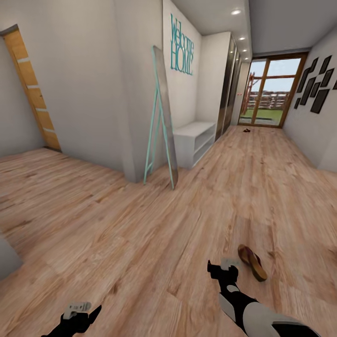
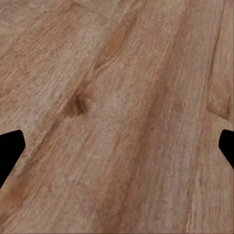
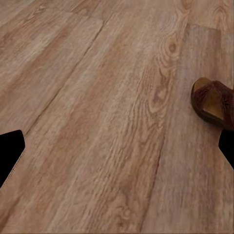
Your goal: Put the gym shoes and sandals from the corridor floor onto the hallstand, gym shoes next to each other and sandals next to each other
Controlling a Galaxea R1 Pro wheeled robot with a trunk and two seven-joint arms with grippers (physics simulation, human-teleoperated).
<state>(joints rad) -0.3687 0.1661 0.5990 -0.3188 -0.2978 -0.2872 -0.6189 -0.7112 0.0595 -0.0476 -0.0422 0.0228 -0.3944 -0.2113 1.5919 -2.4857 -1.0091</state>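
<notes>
One brown sandal (image 1: 252,262) with a tan footbed lies on the wood-plank corridor floor (image 1: 140,234), just right of my right gripper (image 1: 222,270). That gripper hangs low over the floor with its fingers spread open and empty. In the right wrist view the sandal (image 3: 214,101) lies beyond and to one side of the open right gripper (image 3: 117,151), apart from it. My left gripper (image 1: 82,311) is open over bare planks, as the left wrist view (image 2: 117,146) confirms. The light-grey hallstand (image 1: 194,139) stands against the wall far ahead. The gym shoes are out of view.
A tall mirror with a teal frame (image 1: 161,117) leans on the wall corner before the hallstand. A small dark thing (image 1: 246,130), too small to identify, lies near the glass door (image 1: 269,91). A wooden door (image 1: 35,91) is at left. Something grey (image 1: 7,257) juts in at the left edge.
</notes>
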